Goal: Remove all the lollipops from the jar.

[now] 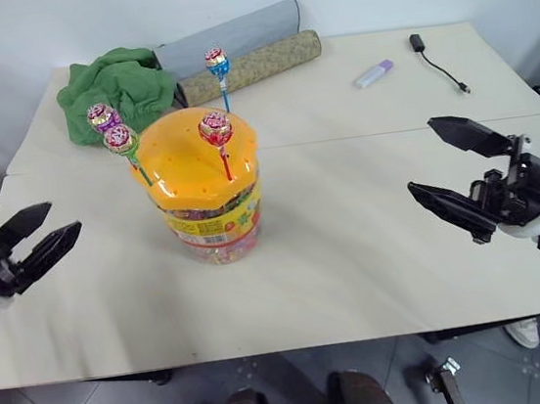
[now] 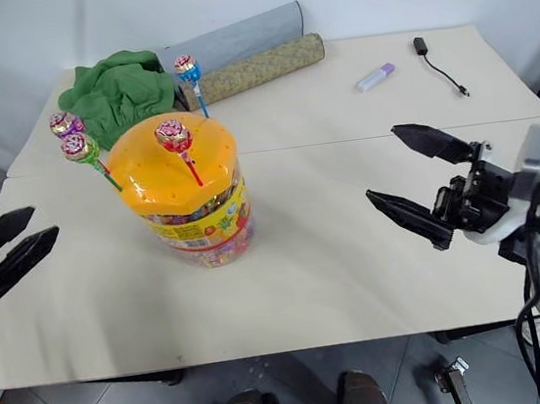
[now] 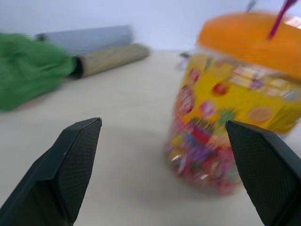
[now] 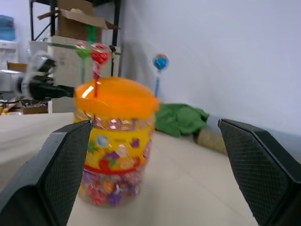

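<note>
The jar [image 1: 210, 209] stands upright on the table, a clear tub of colourful sweets with a yellow label and a domed orange lid [image 1: 186, 158]. Several lollipops stick up from the lid's holes: one on a red stick [image 1: 215, 128] near the middle, one on a blue stick [image 1: 216, 63] at the back, and one each on a green stick [image 1: 120, 138] and a purple stick [image 1: 102, 115] at the left edge. My left gripper [image 1: 63, 216] hovers open to the jar's left, holding nothing. To the jar's right, my right gripper [image 1: 420, 155] is open and empty, well apart from it.
A green cloth [image 1: 113, 88] and two rolled mats, grey [image 1: 230, 34] and olive [image 1: 258, 63], lie at the table's back left. At the back right lie a white-and-purple stick [image 1: 372, 73] and a black cable [image 1: 440, 65]. The table's front edge [image 1: 269, 350] is close.
</note>
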`<state>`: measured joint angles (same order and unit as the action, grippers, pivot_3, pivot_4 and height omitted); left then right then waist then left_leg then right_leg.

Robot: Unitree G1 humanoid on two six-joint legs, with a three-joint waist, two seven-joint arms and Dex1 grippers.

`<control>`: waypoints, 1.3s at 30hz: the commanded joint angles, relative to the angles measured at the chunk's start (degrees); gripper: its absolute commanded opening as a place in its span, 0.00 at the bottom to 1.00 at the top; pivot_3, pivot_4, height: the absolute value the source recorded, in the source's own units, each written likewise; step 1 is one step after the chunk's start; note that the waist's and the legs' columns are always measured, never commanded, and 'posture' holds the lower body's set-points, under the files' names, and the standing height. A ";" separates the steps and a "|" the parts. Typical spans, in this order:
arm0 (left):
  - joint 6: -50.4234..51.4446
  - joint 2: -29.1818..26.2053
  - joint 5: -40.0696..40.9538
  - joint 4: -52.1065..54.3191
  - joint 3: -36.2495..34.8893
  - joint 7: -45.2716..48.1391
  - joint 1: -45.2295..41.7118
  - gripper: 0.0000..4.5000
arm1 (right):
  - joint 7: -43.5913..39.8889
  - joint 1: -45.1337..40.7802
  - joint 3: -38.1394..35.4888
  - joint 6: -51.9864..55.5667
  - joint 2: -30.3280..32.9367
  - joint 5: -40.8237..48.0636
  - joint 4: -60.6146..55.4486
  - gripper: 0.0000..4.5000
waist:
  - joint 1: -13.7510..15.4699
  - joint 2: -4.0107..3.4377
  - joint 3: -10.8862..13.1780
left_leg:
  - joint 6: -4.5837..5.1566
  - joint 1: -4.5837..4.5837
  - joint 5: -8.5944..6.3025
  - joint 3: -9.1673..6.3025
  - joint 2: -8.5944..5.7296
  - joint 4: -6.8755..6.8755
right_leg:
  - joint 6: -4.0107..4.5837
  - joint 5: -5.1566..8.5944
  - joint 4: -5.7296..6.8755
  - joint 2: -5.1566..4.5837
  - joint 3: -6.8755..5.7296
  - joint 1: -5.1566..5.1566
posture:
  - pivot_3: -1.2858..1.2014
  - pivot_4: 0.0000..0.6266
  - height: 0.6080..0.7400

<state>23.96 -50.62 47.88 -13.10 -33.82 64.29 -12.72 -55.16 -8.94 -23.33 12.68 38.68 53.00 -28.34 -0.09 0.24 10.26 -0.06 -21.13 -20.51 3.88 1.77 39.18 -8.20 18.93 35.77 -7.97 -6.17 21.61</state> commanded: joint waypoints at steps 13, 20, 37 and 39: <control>5.18 4.20 0.20 -0.26 14.83 9.79 -27.85 0.91 | -1.49 5.07 1.48 -0.86 0.45 -1.47 -7.67 1.00 | -0.02 0.30 0.03 | -0.02 -0.05 0.02 0.40 -0.03 0.10 | -0.03 -0.01 0.02 0.04 -0.08 -0.04 | 0.52 0.24 1.00; 6.54 5.49 -0.21 -2.27 15.53 10.60 -30.80 0.44 | -2.47 5.67 1.54 0.08 1.26 -0.34 -8.61 1.00 | 0.14 0.30 0.03 | -0.02 -0.07 0.02 0.38 -0.01 0.14 | -0.02 -0.01 0.02 0.04 -0.08 -0.03 | 0.52 0.24 1.00; 12.69 -1.29 -0.07 -17.15 -1.74 -13.76 -26.17 0.00 | -5.80 -5.97 9.44 1.86 -0.22 4.47 -6.63 1.00 | -0.43 0.32 0.04 | -0.02 -0.05 0.02 -0.19 -0.01 0.24 | -0.03 -0.01 0.13 0.00 -0.09 -0.04 | 0.52 0.24 1.00; 11.79 -5.03 -6.70 -18.40 0.95 -16.68 -18.96 0.00 | -9.40 -6.45 11.58 4.96 3.64 3.01 -4.74 1.00 | -1.36 0.30 0.05 | -0.02 0.09 0.02 -0.12 -0.03 0.10 | -0.03 -0.01 0.12 0.01 -0.05 -0.03 | 0.52 0.24 1.00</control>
<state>36.97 -53.87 46.40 -30.40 -33.68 49.88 -34.49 -61.95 -15.19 -12.56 15.65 40.13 56.72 -34.06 -1.46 0.54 10.30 -0.08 -21.00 -20.49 3.77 1.71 39.19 -8.23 18.92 35.90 -7.97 -6.23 21.58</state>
